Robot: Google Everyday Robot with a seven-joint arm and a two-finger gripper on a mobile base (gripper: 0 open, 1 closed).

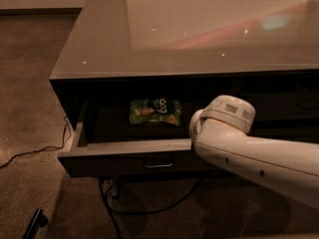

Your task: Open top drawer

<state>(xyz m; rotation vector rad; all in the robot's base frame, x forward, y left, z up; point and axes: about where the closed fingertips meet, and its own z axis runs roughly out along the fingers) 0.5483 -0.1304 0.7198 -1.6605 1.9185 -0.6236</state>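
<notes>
The top drawer (114, 164) of the dark cabinet stands pulled out toward me, its paler grey inside showing. Its small loop handle (158, 163) sits at the centre of the flat front. A green snack bag (155, 111) lies inside near the back. My white arm (249, 153) reaches in from the right across the drawer's front rim. The gripper (194, 128) is at the arm's left end, over the drawer's right part, mostly hidden behind the wrist housing.
A glossy grey countertop (189, 29) covers the cabinet. Black cables run on the carpet at the left (30, 153) and under the drawer (149, 208). A black object (35, 222) lies at the bottom left. Carpet stretches to the left.
</notes>
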